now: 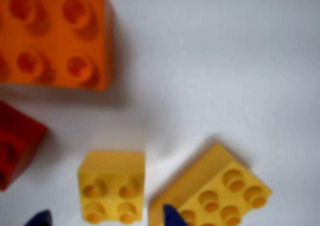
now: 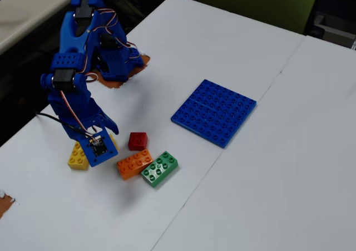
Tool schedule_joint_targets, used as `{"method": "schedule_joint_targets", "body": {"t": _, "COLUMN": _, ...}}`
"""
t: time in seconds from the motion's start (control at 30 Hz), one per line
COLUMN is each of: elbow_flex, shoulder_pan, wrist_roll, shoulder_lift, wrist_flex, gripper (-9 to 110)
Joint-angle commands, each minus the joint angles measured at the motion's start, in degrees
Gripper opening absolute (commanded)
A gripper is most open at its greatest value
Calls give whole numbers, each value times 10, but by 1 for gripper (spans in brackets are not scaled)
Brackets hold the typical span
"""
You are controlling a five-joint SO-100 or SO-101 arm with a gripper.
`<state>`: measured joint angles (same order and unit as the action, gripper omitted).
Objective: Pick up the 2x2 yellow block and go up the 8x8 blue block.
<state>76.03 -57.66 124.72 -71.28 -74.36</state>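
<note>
1. One 2x2 yellow block [image 1: 112,187] sitting ungrasped on the table [image 1: 215,60], just beside the longer yellow brick [image 1: 220,188].
2. Straddling it with the gripper [image 1: 106,219], fingertips spread apart, holding nothing.
3. Lying well apart from that block: the 8x8 blue block [image 2: 214,111].
4. Remaining: grasp, lift, carry.

The white tabletop [image 2: 233,195] carries the 8x8 blue block [image 2: 214,112] lying flat and well apart from a cluster of bricks: a red brick [image 2: 137,141], an orange brick [image 2: 134,164] touching a green brick [image 2: 159,168], a longer yellow brick [image 2: 78,157], and the 2x2 yellow block [image 1: 112,188].
</note>
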Motion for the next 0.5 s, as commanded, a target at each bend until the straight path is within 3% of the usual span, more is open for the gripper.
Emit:
{"method": "schedule_joint_targets", "body": {"t": 0.0, "elbow_flex": -4, "shoulder_pan": 5, "wrist_roll": -3, "shoulder_lift": 4, "wrist_flex": 10, "gripper": 27}}
{"method": "schedule_joint_targets", "body": {"t": 0.47, "elbow_flex": 20, "shoulder_pan": 13, "wrist_roll": -9, "shoulder_lift": 25, "wrist_flex": 36, "gripper": 22}}
